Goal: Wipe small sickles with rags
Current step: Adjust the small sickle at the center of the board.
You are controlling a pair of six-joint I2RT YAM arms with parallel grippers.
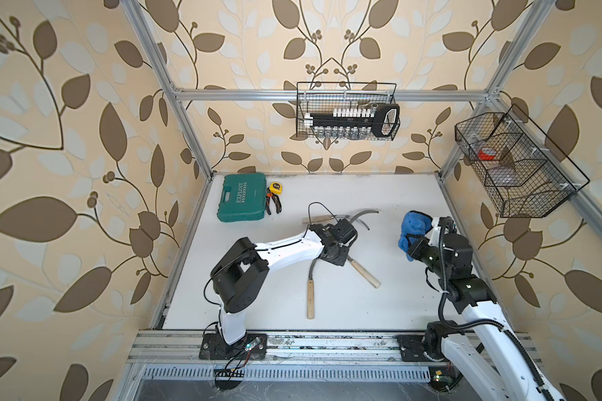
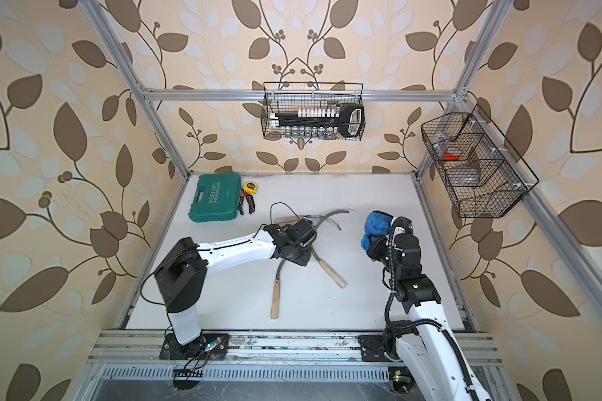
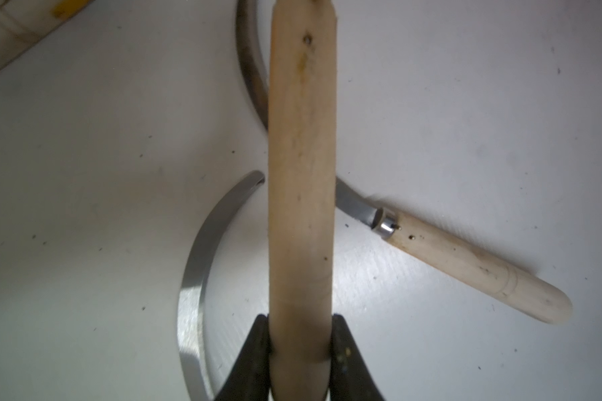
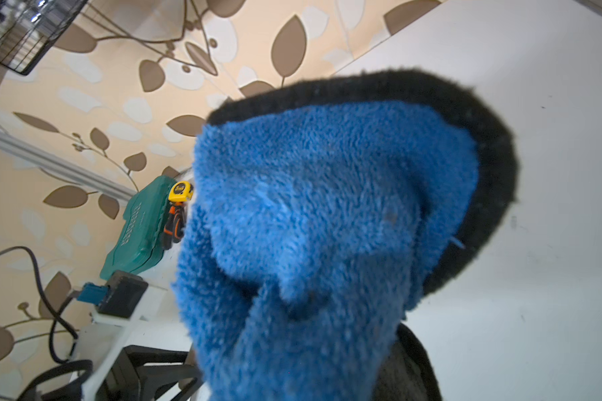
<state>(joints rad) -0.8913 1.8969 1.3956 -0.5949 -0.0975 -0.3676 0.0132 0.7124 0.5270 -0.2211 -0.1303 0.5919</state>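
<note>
My left gripper point(image 3: 301, 319) is shut on the pale wooden handle of a small sickle point(image 3: 301, 173), held just above the white table; in both top views it sits mid-table point(image 1: 341, 236) point(image 2: 301, 236). Other small sickles lie around it: one handle point(image 1: 310, 298) toward the front, one point(image 1: 364, 272) to its right, and one point(image 1: 318, 219) behind with curved blades point(image 1: 362, 212). My right gripper point(image 1: 414, 243) point(image 2: 374, 243) is raised at the right, shut on the blue rag point(image 1: 414, 224) point(image 4: 327, 208). The rag bunches over its jaws and hides them.
A green tool case point(image 1: 242, 198), a yellow tape measure point(image 1: 275, 187) and orange-handled pliers point(image 1: 273, 204) sit at the back left. A wire basket point(image 1: 348, 111) hangs on the back rail, another point(image 1: 515, 166) on the right wall. Aluminium posts frame the table.
</note>
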